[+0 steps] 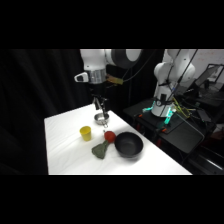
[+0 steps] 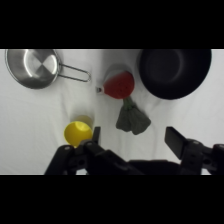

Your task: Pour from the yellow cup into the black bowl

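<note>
The jaws (image 2: 132, 136) are standing wide apart and holding nothing, hanging above the surface (image 2: 35, 120). In the wrist view the two fingers (image 2: 176, 140) are rising from the bottom edge with bare surface between their tips. The cup (image 2: 77, 132) is sitting upright just beside the left-hand finger in that view, outside the gap, not gripped. A grey-green crumpled thing (image 2: 132, 120) is lying just beyond the gap, with a red thing (image 2: 119, 85) touching its far end. The bowl (image 2: 174, 72) is resting farther out, near the red thing, well apart from the cup. A metal pan (image 2: 31, 67) with a wire handle is lying off to the other side.

In the side view the jaws (image 1: 101, 106) are hanging high above the surface, with the cup (image 1: 85, 132) near them, the red thing (image 1: 109, 135) and the bowl (image 1: 129, 145) toward the surface's near edge.
</note>
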